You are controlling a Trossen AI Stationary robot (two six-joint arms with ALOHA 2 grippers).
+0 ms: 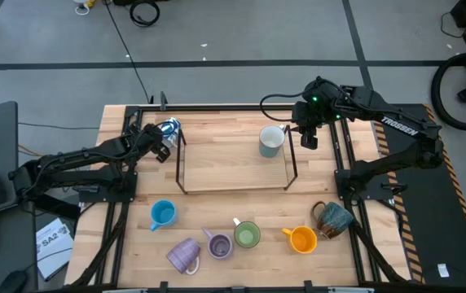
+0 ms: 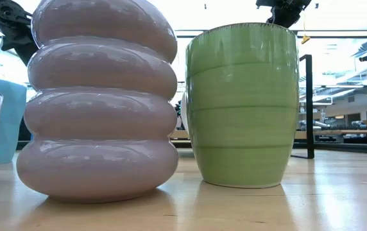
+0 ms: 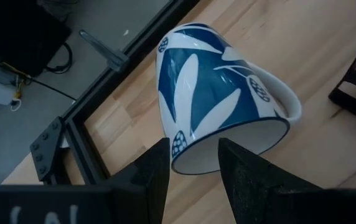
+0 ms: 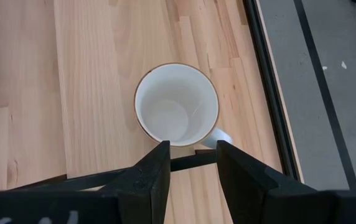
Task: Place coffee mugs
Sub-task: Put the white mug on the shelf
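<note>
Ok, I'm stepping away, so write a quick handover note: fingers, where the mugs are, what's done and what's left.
Left gripper: fingers part open just short of the white-and-blue patterned mug, tilted at the rack's left end.
Right gripper: fingers apart, above the rack's right end beside the pale teal mug; holding nothing.
Rack: the pale teal mug sits upright within the frame, at its right end.
Front of table, unplaced: bright blue mug, two lilac mugs, green mug, orange mug, dark glazed mug.
Done: one mug apparently placed.
Left: pick up and place the patterned mug, then the six at the front.
</note>
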